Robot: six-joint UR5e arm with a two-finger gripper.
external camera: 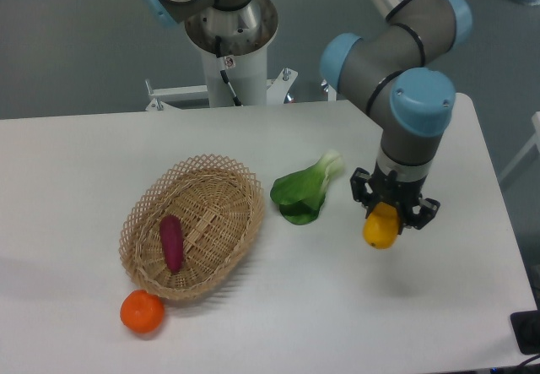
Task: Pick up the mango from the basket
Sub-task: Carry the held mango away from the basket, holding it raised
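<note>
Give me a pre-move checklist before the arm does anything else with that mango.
1. Grip: gripper shut on the mango: ok.
2. Mango out of the basket: ok, it hangs to the right of it, above the table.
3. Grip firmness: cannot tell; only the top of the fruit sits between the fingers.
4. Table below the mango bare: ok.
5. Leafy green apart from the gripper: ok, it lies to the left.
6. Basket contents undisturbed: purple vegetable lies inside, orange outside by the rim: ok.
</note>
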